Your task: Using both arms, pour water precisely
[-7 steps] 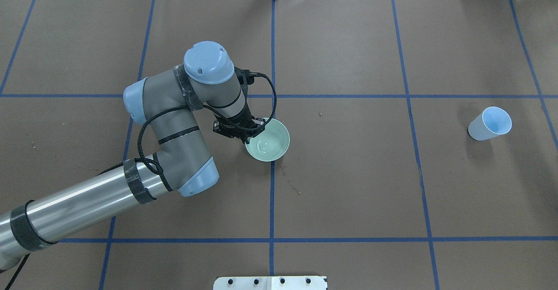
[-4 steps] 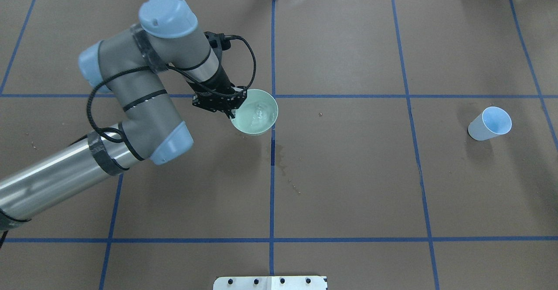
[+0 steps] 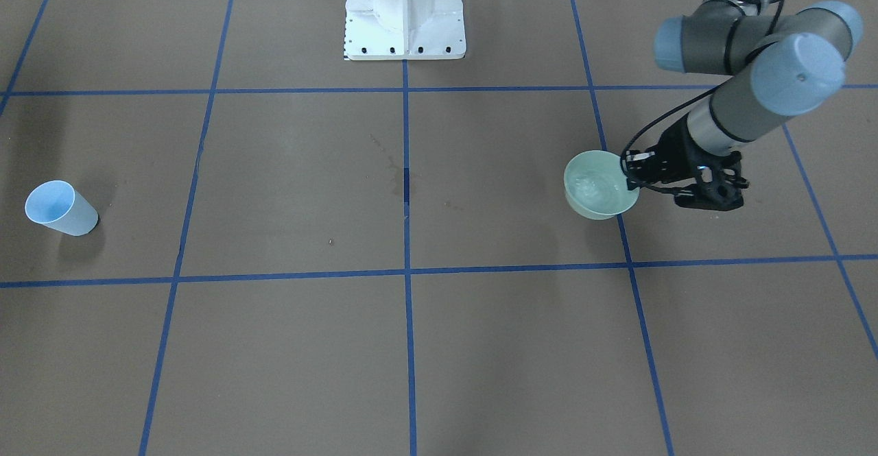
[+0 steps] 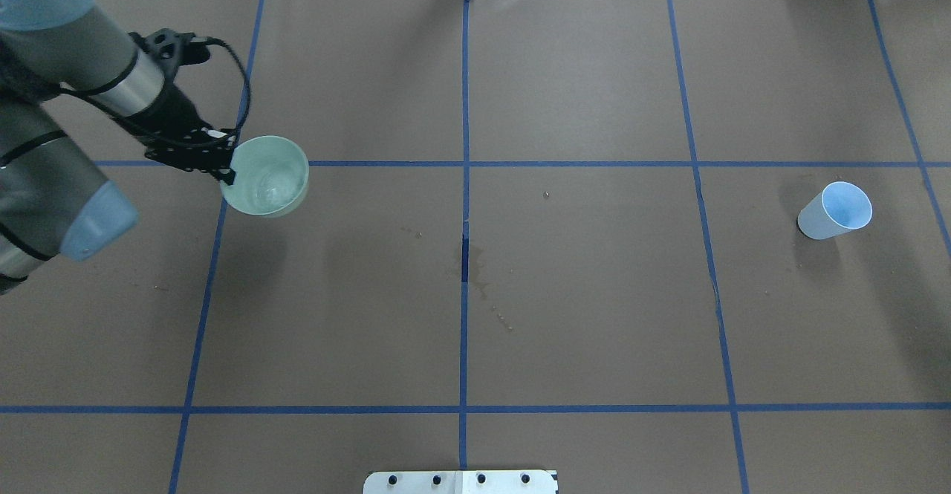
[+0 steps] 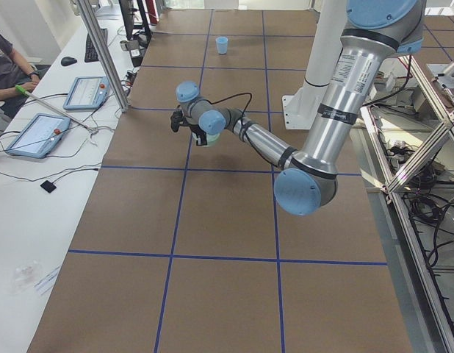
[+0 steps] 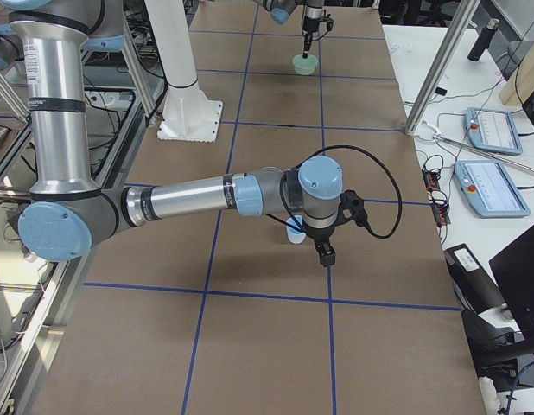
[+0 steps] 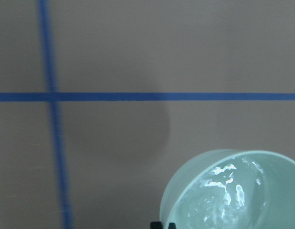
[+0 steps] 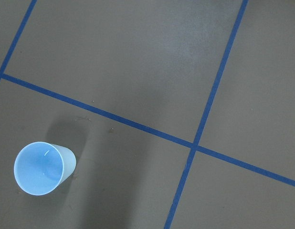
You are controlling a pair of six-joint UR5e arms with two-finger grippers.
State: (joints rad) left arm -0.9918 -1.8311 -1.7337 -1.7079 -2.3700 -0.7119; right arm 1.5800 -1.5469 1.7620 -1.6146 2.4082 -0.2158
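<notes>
my left gripper (image 4: 227,174) is clamped on the rim of a pale green bowl (image 4: 269,179), one finger inside the rim and one outside. the bowl hangs upright above the brown table (image 4: 594,316), on my left side, over the crossing of two blue tape lines (image 4: 217,163). in my left wrist view its shadow lies on the paper apart from it. the water (image 4: 272,186) sits in the bottom of the bowl and shows only as rippled white glints. my left arm (image 4: 44,145) comes in from the left edge of the overhead view and bends at the wrist toward the bowl.

my right gripper (image 6: 324,252) shows only in the view from the table's right end, pointing down over the table, and i cannot tell there whether its fingers are apart or together. just beside it stands a light blue cup (image 4: 835,212), upright on the table's right side, well apart from the bowl. my right wrist view looks down into the cup's open mouth. my right arm (image 6: 198,197) reaches out high over the table toward it.

near the middle of the table, on the centre tape line, lies a dark wet stain (image 4: 475,267) with a few small spots trailing from it
</notes>
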